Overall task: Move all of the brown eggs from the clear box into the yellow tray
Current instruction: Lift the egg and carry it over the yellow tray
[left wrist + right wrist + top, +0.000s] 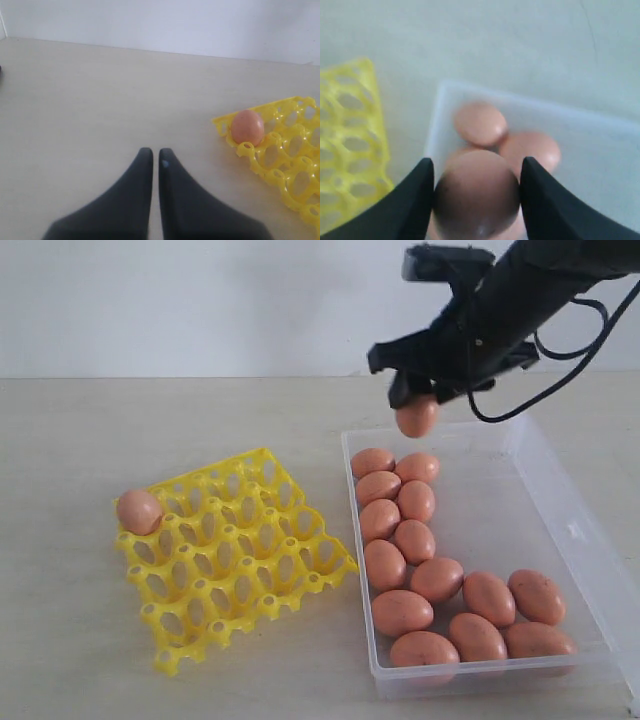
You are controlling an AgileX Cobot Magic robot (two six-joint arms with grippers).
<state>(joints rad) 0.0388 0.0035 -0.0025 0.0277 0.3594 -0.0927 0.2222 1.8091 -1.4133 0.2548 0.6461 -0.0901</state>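
Aloft over pale tabletop [60, 440], white wall [200, 300] behind, right pincer [420, 392] clamped around brown egg [417, 418]; left pincer [151, 152] together

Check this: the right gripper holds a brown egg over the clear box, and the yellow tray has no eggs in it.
Wrong on the tray: the yellow tray holds one brown egg in a corner cell, as the exterior view shows. The right gripper does hold another egg over the clear box.
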